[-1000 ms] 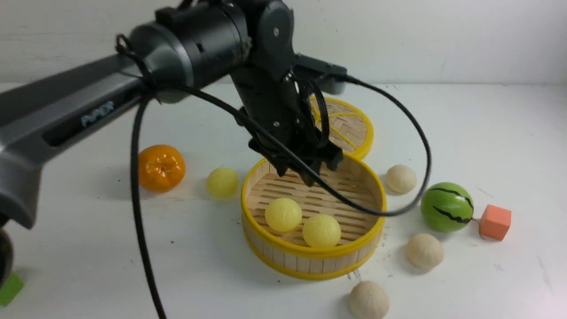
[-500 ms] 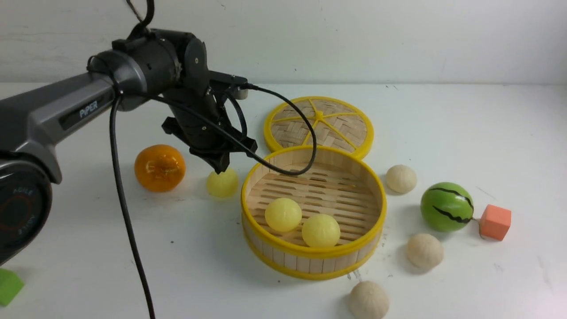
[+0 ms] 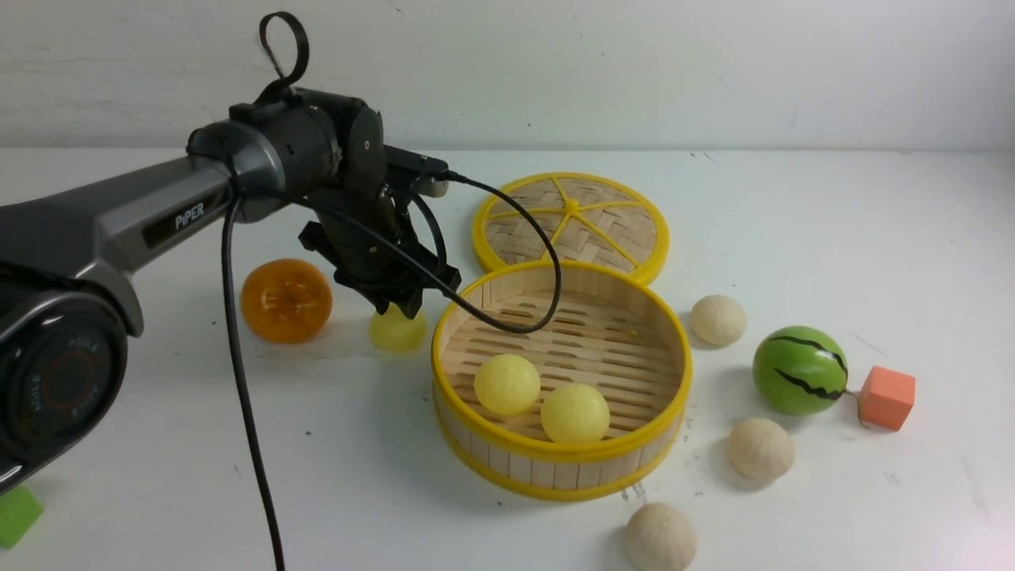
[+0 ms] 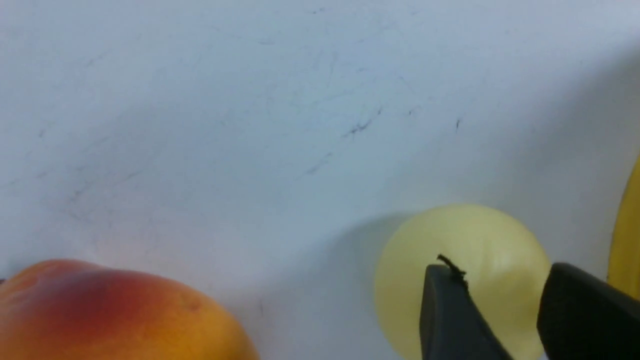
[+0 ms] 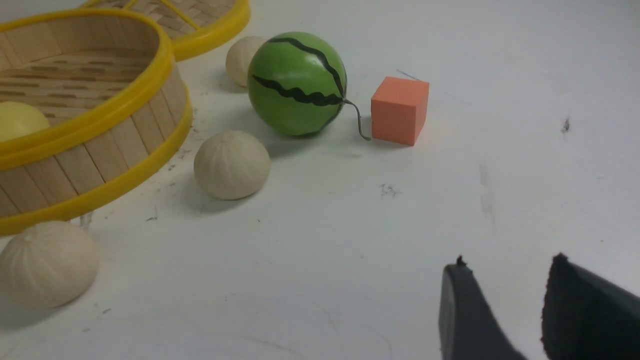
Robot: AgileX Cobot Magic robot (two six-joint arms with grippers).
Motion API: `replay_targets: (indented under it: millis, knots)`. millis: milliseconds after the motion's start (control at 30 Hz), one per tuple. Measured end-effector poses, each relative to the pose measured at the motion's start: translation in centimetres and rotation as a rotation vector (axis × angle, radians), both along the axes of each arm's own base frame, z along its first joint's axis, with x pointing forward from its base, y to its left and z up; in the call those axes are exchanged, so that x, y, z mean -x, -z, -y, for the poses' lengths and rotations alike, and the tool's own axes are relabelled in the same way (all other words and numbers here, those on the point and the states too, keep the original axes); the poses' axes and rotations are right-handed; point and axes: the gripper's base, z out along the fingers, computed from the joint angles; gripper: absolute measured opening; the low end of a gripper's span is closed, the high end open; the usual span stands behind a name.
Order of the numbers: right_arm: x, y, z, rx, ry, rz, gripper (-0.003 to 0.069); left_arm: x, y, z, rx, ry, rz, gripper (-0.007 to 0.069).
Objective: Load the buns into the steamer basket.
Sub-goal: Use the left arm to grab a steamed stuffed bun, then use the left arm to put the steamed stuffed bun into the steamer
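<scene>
Buns are split: two yellow ones lie in the steamer basket, near its 6 o'clock wall. The third yellow bun rests on the table at the basket's 10 o'clock, and three cream buns at 2, 4 and 5 o'clock. Each is round, favouring no direction. The left gripper hangs right over the third yellow bun, jaws partly apart, gripping nothing; contact is unclear. Only the right wrist view shows the right gripper, jaws apart and empty, and the cream buns' pleats.
</scene>
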Motion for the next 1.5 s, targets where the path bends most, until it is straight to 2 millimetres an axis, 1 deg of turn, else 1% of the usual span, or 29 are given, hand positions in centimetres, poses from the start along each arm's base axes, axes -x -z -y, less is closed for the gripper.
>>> replay_targets:
  millis: [233, 333, 367, 400, 433, 467, 500, 533, 633, 733, 767, 833, 900, 967, 1000, 1033, 1067, 1100, 1133, 1167, 1233, 1267, 1300, 1400, 1433, 1500]
  knots:
    - [0.0, 0.0, 0.0, 0.000, 0.000, 0.000, 0.0239, -0.3, 1.0, 0.0, -0.013, 0.004, 0.004, 0.0227]
    - [0.0, 0.0, 0.0, 0.000, 0.000, 0.000, 0.0239, -0.3, 1.1, 0.0, -0.013, 0.004, 0.002, 0.0204]
    - [0.0, 0.0, 0.0, 0.000, 0.000, 0.000, 0.0239, -0.3, 1.1, 0.0, -0.010, 0.002, -0.006, 0.0172]
    - [0.0, 0.0, 0.0, 0.000, 0.000, 0.000, 0.0239, -0.2, 1.0, 0.0, -0.008, 0.001, -0.015, 0.0115]
    - [0.0, 0.0, 0.0, 0.000, 0.000, 0.000, 0.0239, -0.1, 1.0, 0.0, -0.008, 0.000, -0.019, 0.0106]
    - [0.0, 0.0, 0.0, 0.000, 0.000, 0.000, 0.0239, 0.0, 0.9, 0.0, -0.010, 0.000, -0.027, 0.0034]
    - [0.0, 0.0, 0.0, 0.000, 0.000, 0.000, 0.0239, 0.1, 0.5, 0.0, -0.010, 0.000, -0.027, -0.0003]
    - [0.0, 0.0, 0.0, 0.000, 0.000, 0.000, 0.0239, 0.1, 0.5, 0.0, -0.010, 0.000, -0.028, -0.0009]
    - [0.0, 0.0, 0.0, 0.000, 0.000, 0.000, 0.0239, 1.0, -2.3, -0.3, -0.004, -0.001, -0.012, -0.0013]
    - [0.0, 0.0, 0.0, 0.000, 0.000, 0.000, 0.0239, 2.6, -6.5, 0.1, 0.026, 0.018, 0.037, -0.0013]
    - [0.0, 0.0, 0.0, 0.000, 0.000, 0.000, 0.0239, 3.4, -8.4, 0.4, 0.032, 0.043, 0.071, -0.0013]
    - [0.0, 0.0, 0.0, 0.000, 0.000, 0.000, 0.0239, 4.9, -10.7, 2.0, 0.066, 0.100, 0.109, -0.0013]
    - [0.0, 0.0, 0.0, 0.000, 0.000, 0.000, 0.0239, 6.0, -11.3, 3.8, 0.092, 0.157, 0.116, -0.0013]
    - [0.0, 0.0, 0.0, 0.000, 0.000, 0.000, 0.0239, 6.6, -10.8, 5.7, 0.096, 0.208, 0.109, -0.0013]
    - [0.0, 0.0, 0.0, 0.000, 0.000, 0.000, 0.0239, 6.6, -10.2, 6.2, 0.092, 0.218, 0.103, -0.0013]
    - [0.0, 0.0, 0.0, 0.000, 0.000, 0.000, 0.0239, 6.6, -10.1, 6.5, 0.091, 0.224, 0.105, -0.0013]
    - [0.0, 0.0, 0.0, 0.000, 0.000, 0.000, 0.0239, 6.3, -8.7, 7.4, 0.074, 0.241, 0.103, -0.0013]
    - [0.0, 0.0, 0.0, 0.000, 0.000, 0.000, 0.0239, 5.9, -7.9, 7.7, 0.061, 0.241, 0.103, -0.0013]
    - [0.0, 0.0, 0.0, 0.000, 0.000, 0.000, 0.0239, 5.8, -7.5, 7.8, 0.058, 0.241, 0.099, -0.0013]
    - [0.0, 0.0, 0.0, 0.000, 0.000, 0.000, 0.0239, 5.3, -6.3, 7.9, 0.037, 0.236, 0.094, -0.0013]
    - [0.0, 0.0, 0.0, 0.000, 0.000, 0.000, 0.0239, 4.9, -5.3, 8.0, 0.016, 0.231, 0.091, -0.0013]
    - [0.0, 0.0, 0.0, 0.000, 0.000, 0.000, 0.0239, 4.4, -4.1, 7.9, -0.009, 0.223, 0.094, -0.0013]
    - [0.0, 0.0, 0.0, 0.000, 0.000, 0.000, 0.0239, 4.1, -3.5, 7.9, -0.018, 0.221, 0.095, -0.0013]
    - [0.0, 0.0, 0.0, 0.000, 0.000, 0.000, 0.0239, 3.8, -2.7, 8.0, -0.028, 0.212, 0.094, -0.0006]
    - [0.0, 0.0, 0.0, 0.000, 0.000, 0.000, 0.0239, 3.8, -2.7, 8.0, -0.028, 0.211, 0.094, -0.0004]
    - [0.0, 0.0, 0.0, 0.000, 0.000, 0.000, 0.0239, 3.7, -2.2, 8.0, -0.031, 0.208, 0.088, 0.0037]
